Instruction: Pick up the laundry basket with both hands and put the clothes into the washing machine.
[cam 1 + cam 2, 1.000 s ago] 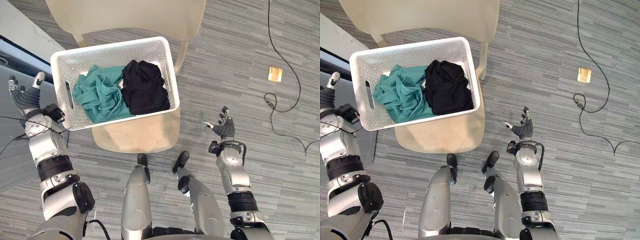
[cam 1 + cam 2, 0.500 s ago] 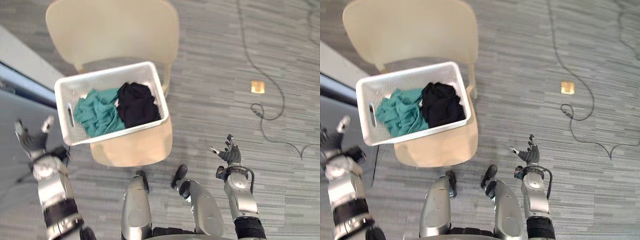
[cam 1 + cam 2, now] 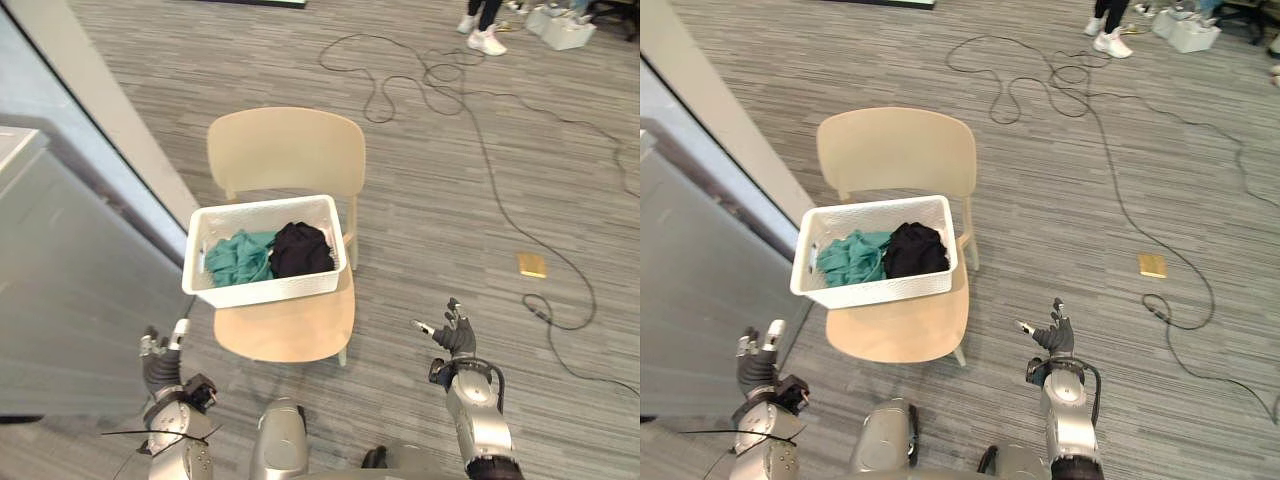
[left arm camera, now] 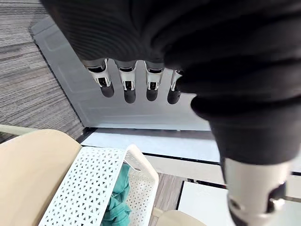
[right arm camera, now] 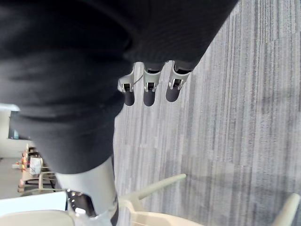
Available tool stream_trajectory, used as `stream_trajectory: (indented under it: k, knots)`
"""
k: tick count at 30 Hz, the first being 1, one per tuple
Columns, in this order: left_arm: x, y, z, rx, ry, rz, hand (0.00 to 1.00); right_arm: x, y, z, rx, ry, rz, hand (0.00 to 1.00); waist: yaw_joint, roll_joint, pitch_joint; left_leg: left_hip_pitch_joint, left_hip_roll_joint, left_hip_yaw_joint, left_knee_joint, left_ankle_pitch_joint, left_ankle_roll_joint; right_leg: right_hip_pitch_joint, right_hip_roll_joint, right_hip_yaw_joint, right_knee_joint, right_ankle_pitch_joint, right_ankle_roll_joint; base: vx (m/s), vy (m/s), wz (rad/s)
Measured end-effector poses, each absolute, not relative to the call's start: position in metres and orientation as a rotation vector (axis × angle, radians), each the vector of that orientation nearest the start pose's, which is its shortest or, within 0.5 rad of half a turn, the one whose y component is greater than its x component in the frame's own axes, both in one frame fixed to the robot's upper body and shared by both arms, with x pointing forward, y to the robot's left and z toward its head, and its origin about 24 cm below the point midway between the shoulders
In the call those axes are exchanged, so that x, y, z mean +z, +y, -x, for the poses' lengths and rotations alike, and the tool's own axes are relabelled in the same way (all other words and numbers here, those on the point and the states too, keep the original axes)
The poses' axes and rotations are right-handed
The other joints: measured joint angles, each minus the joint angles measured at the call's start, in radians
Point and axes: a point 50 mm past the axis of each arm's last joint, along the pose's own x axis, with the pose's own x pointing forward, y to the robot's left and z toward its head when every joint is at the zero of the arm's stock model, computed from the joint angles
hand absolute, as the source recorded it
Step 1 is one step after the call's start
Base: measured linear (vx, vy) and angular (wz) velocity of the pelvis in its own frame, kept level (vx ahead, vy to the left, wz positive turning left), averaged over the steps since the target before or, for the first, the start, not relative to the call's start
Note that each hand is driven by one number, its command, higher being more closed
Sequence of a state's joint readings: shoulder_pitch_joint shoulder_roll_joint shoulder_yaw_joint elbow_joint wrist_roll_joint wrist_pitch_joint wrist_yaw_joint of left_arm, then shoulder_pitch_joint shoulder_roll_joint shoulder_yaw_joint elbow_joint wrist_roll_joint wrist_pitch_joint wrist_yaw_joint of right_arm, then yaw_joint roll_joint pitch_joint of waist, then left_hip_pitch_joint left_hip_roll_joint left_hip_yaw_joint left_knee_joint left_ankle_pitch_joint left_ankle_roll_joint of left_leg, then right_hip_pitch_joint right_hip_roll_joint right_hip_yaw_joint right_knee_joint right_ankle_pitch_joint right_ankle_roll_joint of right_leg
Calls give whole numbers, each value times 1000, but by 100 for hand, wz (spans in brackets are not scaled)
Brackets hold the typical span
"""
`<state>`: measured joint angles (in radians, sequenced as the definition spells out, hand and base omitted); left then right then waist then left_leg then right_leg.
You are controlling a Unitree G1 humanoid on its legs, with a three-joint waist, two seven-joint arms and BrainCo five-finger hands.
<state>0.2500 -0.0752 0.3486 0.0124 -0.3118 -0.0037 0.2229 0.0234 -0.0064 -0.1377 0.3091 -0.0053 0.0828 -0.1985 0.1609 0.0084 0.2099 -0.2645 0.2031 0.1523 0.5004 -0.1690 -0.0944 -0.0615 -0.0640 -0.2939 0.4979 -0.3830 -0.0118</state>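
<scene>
Nearest, the left hand [image 3: 158, 362] is raised low beside a pale flat panel [image 3: 70, 300], fingers straight and spread, gripping nothing. The right hand [image 3: 455, 335] hovers over the grey, finely striped carpet [image 3: 440, 220], fingers loosely splayed and likewise empty. Both are well apart from the basket [image 3: 265, 289], which sits between and beyond them on the smooth beige seat of a moulded chair [image 3: 288, 330]. The basket is rectangular, of white perforated plastic with rounded corners. Its long axis runs left to right across the seat, its mouth faces up, and a slot handle [image 3: 812, 258] pierces its left end. Inside, crumpled teal cloth [image 3: 238, 258] lies left of bunched black cloth [image 3: 300, 250], touching it. Farther right a small brass plate [image 3: 532, 265] sits in the carpet, and farthest off are a person's white shoes [image 3: 486, 40].
</scene>
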Motion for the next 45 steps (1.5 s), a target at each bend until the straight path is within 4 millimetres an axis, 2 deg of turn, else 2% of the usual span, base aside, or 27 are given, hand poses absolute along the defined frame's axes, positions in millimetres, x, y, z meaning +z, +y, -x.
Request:
stream_trajectory:
  k: [3, 4, 5, 6, 7, 8, 10, 11, 12, 13, 15, 20, 21, 22, 23, 24, 26, 28, 30, 32, 34, 35, 37, 38, 39, 41, 45]
  knots:
    - [-35, 240, -156, 693, 303, 329, 0, -49, -203, -219, -387, 455, 26, 0, -17, -2, -1, 0, 11, 82, -115, 152, -3, 36, 9, -96, -91, 57, -38, -192, -152, 84]
    - [-41, 239, -149, 690, 337, 321, 0, -50, -204, -216, -393, 463, 26, 0, -37, -2, 0, -20, 35, 125, -34, 130, 29, 51, 11, -145, -122, 78, -63, -167, -78, 56]
    - [-42, 238, -147, 689, 344, 320, 0, -51, -205, -215, -396, 466, 26, 0, -38, -2, 0, -23, 40, 129, -4, 119, 41, 56, 11, -155, -125, 80, -66, -155, -51, 62]
    - [-49, 235, -142, 666, 383, 316, 0, -55, -209, -208, -416, 488, 26, 0, -40, -1, 0, -19, 48, 124, 124, 71, 85, 78, 7, -184, -143, 90, -74, -138, -6, 45]
    - [-54, 232, -138, 651, 414, 318, 0, -59, -213, -201, -430, 507, 29, 0, -41, -3, -4, -4, 49, 120, 194, 45, 88, 87, 0, -202, -160, 100, -71, -167, 3, 57]
    - [-59, 228, -135, 636, 441, 323, 0, -62, -216, -195, -440, 523, 34, 0, -43, -4, -6, 26, 47, 120, 231, 26, 81, 99, -7, -217, -179, 115, -70, -158, 70, 52]
    - [-66, 223, -129, 623, 488, 329, 0, -66, -222, -187, -464, 547, 37, 0, -58, 7, -29, 86, 47, 88, 232, 2, 41, 95, -14, -234, -214, 153, -61, -96, 107, 41]
    - [-70, 223, -124, 627, 508, 331, 0, -69, -223, -187, -465, 562, 40, 0, -68, 23, -41, 133, 42, 40, 181, 12, 6, 74, -23, -238, -213, 171, -54, -117, 205, 26]
    - [-70, 222, -124, 618, 510, 333, 0, -72, -226, -185, -465, 580, 45, 0, -72, 36, -52, 183, 26, -10, 82, 2, -48, 33, -43, -238, -184, 179, -48, -137, 229, 25]
    - [-70, 221, -125, 610, 509, 334, 0, -74, -227, -183, -466, 590, 45, 0, -74, 41, -54, 197, 1, -39, 23, -7, -66, 15, -52, -236, -172, 185, -44, -153, 249, 21]
    - [-68, 219, -130, 599, 495, 339, 0, -82, -224, -179, -464, 630, 28, 0, -93, 43, -56, 231, -49, -68, -119, -8, -67, -17, -85, -226, -188, 237, -24, -187, 282, 31]
    - [-68, 198, -146, 484, 496, 333, 0, -88, -221, -171, -469, 661, 18, 0, -97, 35, -53, 236, -137, -66, -258, -8, -47, -75, -181, -240, -164, 295, 18, -191, 249, 32]
    - [-68, 196, -146, 473, 502, 331, 0, -88, -221, -170, -469, 662, 20, 0, -95, 32, -52, 236, -151, -66, -265, 1, -31, -77, -197, -240, -160, 298, 23, -241, 224, 33]
    - [-71, 194, -145, 453, 515, 326, 0, -86, -221, -170, -462, 655, 39, 0, -96, 28, -49, 243, -178, -65, -290, 12, 5, -79, -228, -240, -146, 302, 30, -271, 197, 37]
    - [-71, 194, -144, 455, 521, 323, 0, -84, -221, -167, -452, 649, 49, 0, -97, 26, -43, 243, -198, -66, -302, 14, 45, -78, -252, -239, -126, 300, 34, -281, 182, 34]
    - [-72, 193, -143, 457, 522, 324, 0, -84, -219, -166, -447, 649, 47, 0, -97, 21, -40, 245, -207, -68, -300, 14, 52, -79, -257, -231, -115, 298, 37, -238, 110, 27]
    - [-74, 199, -134, 485, 542, 303, 0, -85, -206, -164, -400, 654, 42, 0, -92, 7, -30, 244, -220, -69, -275, 6, 104, -93, -258, -137, -44, 271, 41, -172, 53, 22]
    - [-77, 204, -126, 513, 561, 295, 0, -87, -189, -165, -350, 664, 27, 0, -92, -8, -25, 238, -223, -83, -260, 4, 108, -102, -222, -28, 79, 202, 64, -115, -29, 30]
    - [-79, 204, -121, 521, 574, 298, 0, -88, -176, -165, -310, 665, 16, 0, -91, -28, -35, 169, -235, -153, -214, 7, 106, -81, -123, 122, 132, 91, 83, -132, -168, 75]
    - [-80, 200, -122, 510, 584, 305, 0, -87, -169, -168, -278, 652, 23, 0, -89, -46, -42, 118, -252, -177, -181, 10, 101, -37, -109, 168, 41, 10, 55, -135, -210, 94]
    - [-79, 199, -120, 509, 587, 306, 0, -86, -167, -170, -247, 642, 48, 0, -90, -11, -37, 76, -215, -155, -144, 7, 95, -31, -106, 96, 32, 16, 41, -88, -149, 92]
    - [-76, 201, -122, 518, 570, 304, 0, -85, -165, -173, -228, 634, 61, 0, -87, 10, -29, 53, -168, -88, -113, 9, 92, -30, -107, 57, 40, 14, 31, -38, -123, 91]
    - [-73, 203, -124, 527, 552, 303, 0, -81, -161, -180, -198, 613, 69, 0, -93, 37, -26, 30, -66, 96, -57, 10, 90, -16, -111, -9, 37, 15, 27, -7, -80, 93]
    - [-72, 201, -127, 515, 545, 306, 0, -80, -159, -184, -192, 602, 66, 0, -93, 46, -26, 44, 5, 259, -45, 11, 97, 3, -113, -50, 26, 15, 27, 36, -15, 97]
    - [-72, 199, -129, 500, 541, 306, 0, -78, -158, -187, -190, 593, 63, 0, -93, 41, -24, 67, 50, 364, -48, 13, 98, 24, -126, -90, 15, 16, 28, 52, 4, 99]
    - [-71, 195, -133, 466, 543, 299, 0, -79, -159, -188, -198, 598, 59, 0, -95, 34, -23, 91, 54, 429, -77, 35, 97, 59, -146, -145, -21, 25, 44, 67, 51, 88]
    - [-74, 188, -135, 441, 559, 304, 0, -94, -152, -184, -172, 676, 47, 0, -90, 30, -28, 79, -12, 377, -133, 64, 118, 119, -151, -211, -136, 77, 88, 97, 124, 61]
